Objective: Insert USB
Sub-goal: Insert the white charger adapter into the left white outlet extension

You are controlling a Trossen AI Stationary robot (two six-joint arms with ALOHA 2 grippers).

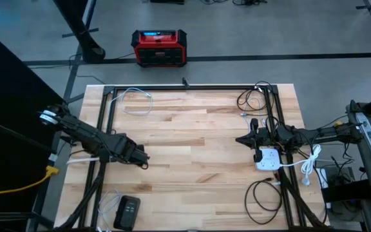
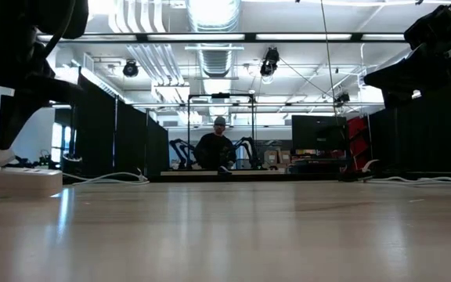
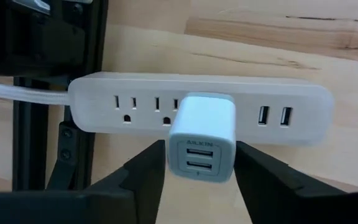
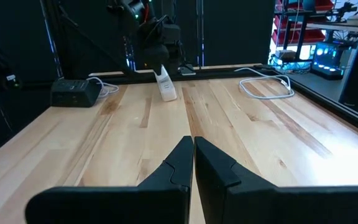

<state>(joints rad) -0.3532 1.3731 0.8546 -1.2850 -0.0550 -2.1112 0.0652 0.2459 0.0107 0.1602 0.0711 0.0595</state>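
Note:
A white power strip [image 3: 197,109] lies on the wooden table at its left side, its cord running off past the black frame rail. A white two-port USB charger [image 3: 201,140] stands on the strip's outlet face beside two free outlets, its ports turned toward the wrist camera. My left gripper [image 3: 201,168] points down over it, closing on the charger; in the high view the gripper [image 1: 137,156] hides the charger. My right gripper [image 4: 192,152] is shut with nothing in it and hovers level at the table's right side [image 1: 243,138]. My left gripper is about to pinch the charger's two opposite side faces [image 3: 171,149] between its two fingers, coming from above and pointing down. The charger stands upright with its back against the strip's outlet face. The strip lies flat on the table.
A second white power strip [image 1: 267,159] with black and white cables lies near my right gripper. A black box [image 1: 127,211] sits at the near left, a white cable loop [image 1: 137,102] at the far left. Black frame rails [image 1: 102,122] border the table.

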